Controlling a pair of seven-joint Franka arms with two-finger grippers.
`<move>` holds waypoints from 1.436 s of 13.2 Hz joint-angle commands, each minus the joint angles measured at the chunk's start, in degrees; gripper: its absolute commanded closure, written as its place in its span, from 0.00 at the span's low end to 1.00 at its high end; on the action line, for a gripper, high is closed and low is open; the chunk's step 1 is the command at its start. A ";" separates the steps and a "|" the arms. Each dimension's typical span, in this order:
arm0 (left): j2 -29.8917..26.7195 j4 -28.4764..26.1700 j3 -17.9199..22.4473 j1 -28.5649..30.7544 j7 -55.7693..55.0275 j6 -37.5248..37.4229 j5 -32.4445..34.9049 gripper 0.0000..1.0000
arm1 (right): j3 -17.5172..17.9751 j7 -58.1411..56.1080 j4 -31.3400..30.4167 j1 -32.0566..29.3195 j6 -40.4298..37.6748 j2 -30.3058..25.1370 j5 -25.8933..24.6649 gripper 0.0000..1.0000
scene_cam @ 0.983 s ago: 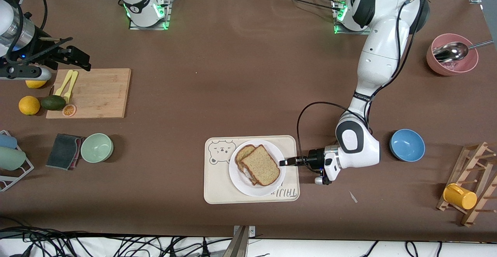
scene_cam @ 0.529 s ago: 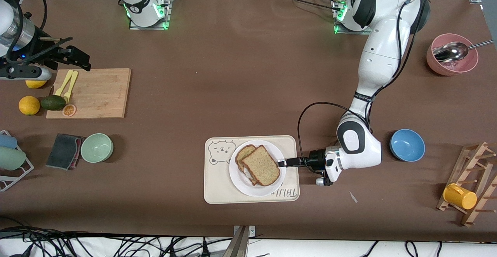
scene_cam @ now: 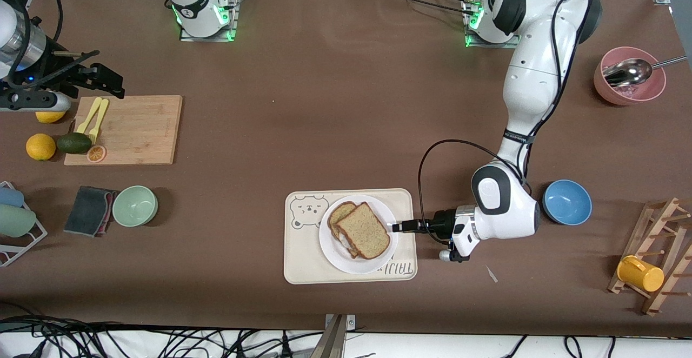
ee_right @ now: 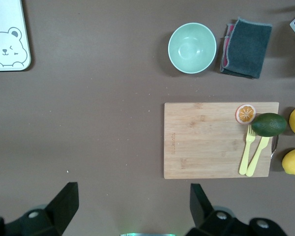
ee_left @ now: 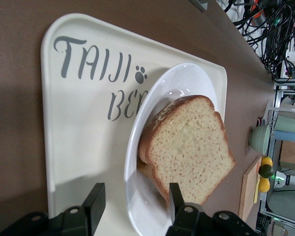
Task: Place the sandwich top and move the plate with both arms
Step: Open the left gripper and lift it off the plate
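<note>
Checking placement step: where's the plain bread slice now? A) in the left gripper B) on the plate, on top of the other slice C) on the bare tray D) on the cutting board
B: the plain bread slice lies on the other slice on the plate; the left gripper is open beside the rim.

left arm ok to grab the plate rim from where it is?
Probably yes: the left hand is open at the plate edge, over the tray, nothing between.

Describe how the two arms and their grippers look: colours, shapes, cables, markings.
Both arms are white, rounded and jointed with black bands. The left arm has a black cable looping to its wrist; green lights glow at both bases. The left gripper and right gripper are black with flat, wedge-shaped fingers.
</note>
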 commanded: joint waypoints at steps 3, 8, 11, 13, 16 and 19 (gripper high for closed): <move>-4.58 -0.98 0.32 1.23 -1.48 -2.92 9.60 0.40 | 0.06 -1.03 -0.01 -0.21 0.20 -0.29 -0.69 0.00; -10.29 -0.63 0.50 1.76 -2.62 -13.10 27.79 0.41 | 0.06 -1.03 -0.01 -0.21 0.29 -0.29 -0.69 0.00; -14.50 -0.89 1.03 2.29 -3.23 -18.54 37.54 0.40 | 0.06 -1.12 -0.01 -0.30 0.20 -0.29 -0.69 0.00; -17.67 -0.98 1.12 2.38 -3.85 -22.85 45.54 0.39 | 0.06 -1.12 -0.01 -0.30 0.20 -0.29 -0.69 0.00; -23.38 -1.16 1.38 2.81 -3.85 -30.06 52.68 0.37 | 0.06 -1.21 -0.01 -0.30 -0.06 -0.29 -0.69 0.00; -29.27 -1.16 2.08 3.60 -3.77 -38.93 56.99 0.32 | -0.03 -1.73 -0.01 -0.39 -0.41 -0.38 -0.69 0.00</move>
